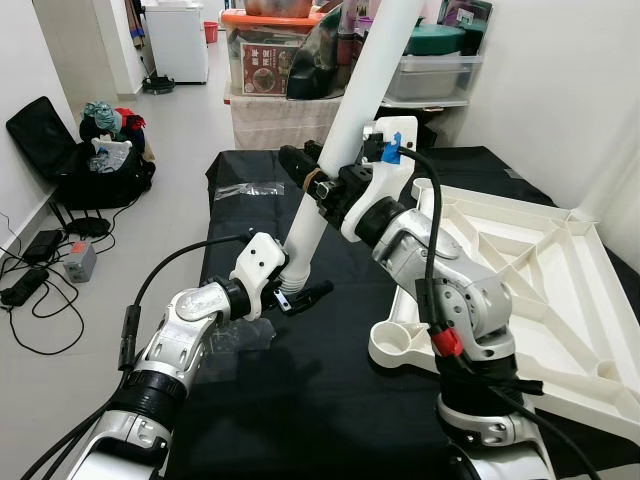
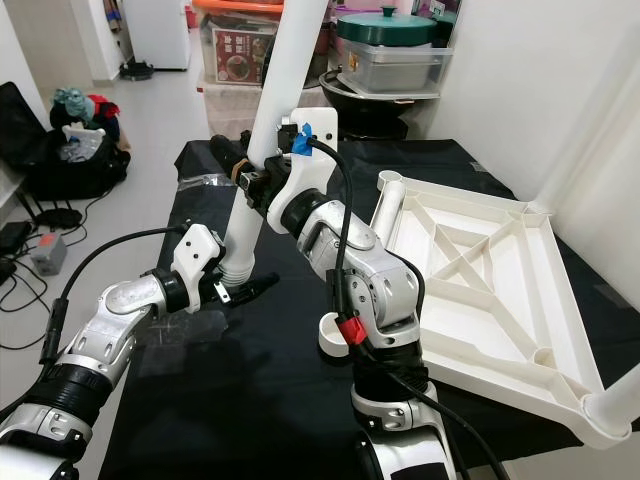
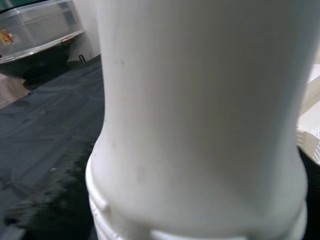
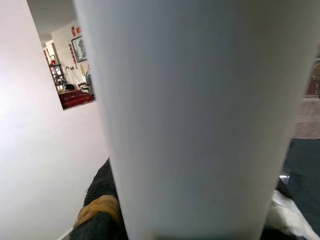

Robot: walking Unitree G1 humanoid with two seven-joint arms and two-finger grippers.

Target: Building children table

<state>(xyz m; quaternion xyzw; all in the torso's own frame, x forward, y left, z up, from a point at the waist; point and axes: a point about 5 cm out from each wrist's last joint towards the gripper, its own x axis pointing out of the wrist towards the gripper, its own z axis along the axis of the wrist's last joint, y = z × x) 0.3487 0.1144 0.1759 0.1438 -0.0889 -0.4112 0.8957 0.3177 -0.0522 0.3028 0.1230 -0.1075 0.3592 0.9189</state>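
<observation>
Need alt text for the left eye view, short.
Both grippers hold a long white table leg tilted over a black cloth: the right gripper grips it midway, the left gripper at its threaded lower end. An upside-down white tabletop lies to the right; storage boxes stand behind.
</observation>
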